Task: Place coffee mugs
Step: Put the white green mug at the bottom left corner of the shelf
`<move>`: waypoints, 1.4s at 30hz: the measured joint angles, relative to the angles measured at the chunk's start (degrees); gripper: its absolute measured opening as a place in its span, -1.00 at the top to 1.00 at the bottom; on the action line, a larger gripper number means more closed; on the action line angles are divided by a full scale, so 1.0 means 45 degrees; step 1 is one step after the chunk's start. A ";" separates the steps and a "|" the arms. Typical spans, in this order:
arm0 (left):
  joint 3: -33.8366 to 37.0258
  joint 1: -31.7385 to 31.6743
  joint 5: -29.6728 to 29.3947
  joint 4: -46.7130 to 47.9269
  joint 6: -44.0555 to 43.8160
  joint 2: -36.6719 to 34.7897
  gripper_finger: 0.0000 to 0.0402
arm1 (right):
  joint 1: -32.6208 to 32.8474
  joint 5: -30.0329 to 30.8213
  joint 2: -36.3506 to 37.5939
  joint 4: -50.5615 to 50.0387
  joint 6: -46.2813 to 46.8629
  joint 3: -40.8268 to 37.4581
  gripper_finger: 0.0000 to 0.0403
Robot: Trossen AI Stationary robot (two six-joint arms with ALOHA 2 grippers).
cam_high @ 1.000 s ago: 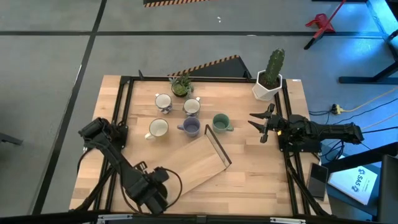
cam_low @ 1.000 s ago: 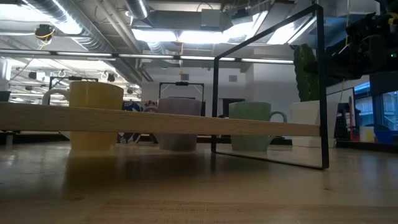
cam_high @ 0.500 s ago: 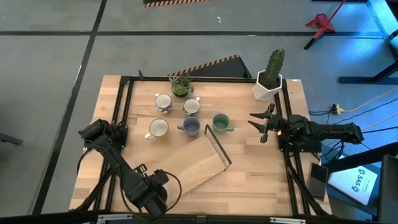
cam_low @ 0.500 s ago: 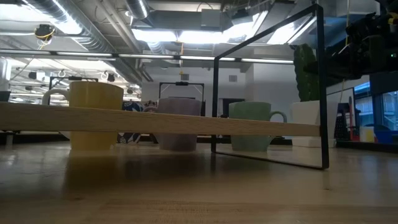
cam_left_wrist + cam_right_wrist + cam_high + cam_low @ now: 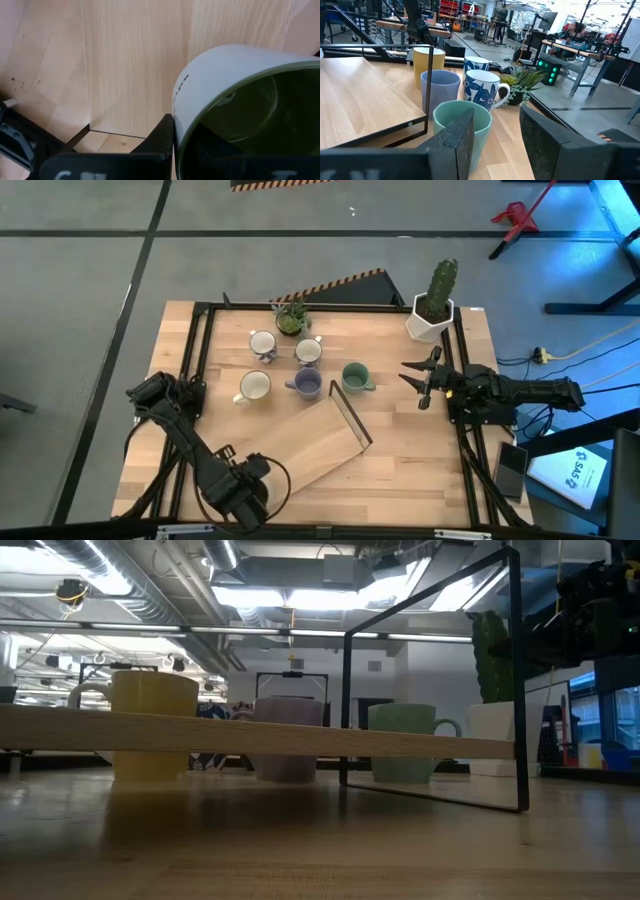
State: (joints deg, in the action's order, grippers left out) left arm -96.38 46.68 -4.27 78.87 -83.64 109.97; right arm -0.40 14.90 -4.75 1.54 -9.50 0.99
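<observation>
Left end effector [image 5: 240, 495]: we see it at the worktop's [image 5: 420, 470] near edge, clamped on an olive-lined mug [image 5: 240, 107].
Right end effector [image 5: 415, 380]: fingers parted, empty, just beside teal mug [image 5: 354, 376].
Other mugs [image 5: 280, 365]: clustered behind the wooden board [image 5: 315, 440].

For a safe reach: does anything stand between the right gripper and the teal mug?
Nothing visible does. Only bare table lies between the open right gripper and the teal mug.

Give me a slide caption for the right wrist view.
Right hand open, facing the teal mug, with lavender, yellow and blue-patterned mugs behind.
</observation>
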 joint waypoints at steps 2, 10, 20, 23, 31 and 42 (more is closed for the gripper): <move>0.0000 0.0019 0.0034 0.0000 0.0005 0.0000 0.92 | 0.0000 0.0000 0.0000 0.0000 0.0000 0.0002 0.29; 0.0379 0.0116 0.0366 -0.0356 0.0034 -0.0005 0.92 | 0.0000 0.0007 0.0000 0.0001 -0.0005 0.0002 0.29; 0.0379 0.0107 0.0159 -0.0311 0.0027 -0.0005 0.92 | 0.0000 0.0015 0.0000 0.0000 -0.0010 0.0005 0.29; 0.0379 0.0107 0.0166 -0.0321 0.0034 -0.0005 0.92 | 0.0000 0.0015 0.0000 0.0000 -0.0010 0.0000 0.29; 0.0379 0.0107 0.0160 -0.0321 0.0044 -0.0005 0.91 | 0.0000 0.0015 0.0000 0.0004 -0.0010 0.0002 0.29; 0.0374 0.0131 0.0364 -0.0349 0.0114 -0.0005 0.86 | 0.0000 0.0015 0.0000 0.0004 -0.0010 0.0000 0.29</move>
State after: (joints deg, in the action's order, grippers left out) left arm -94.70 47.27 -2.64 77.30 -83.12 109.95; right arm -0.40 14.96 -4.75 1.56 -9.54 0.99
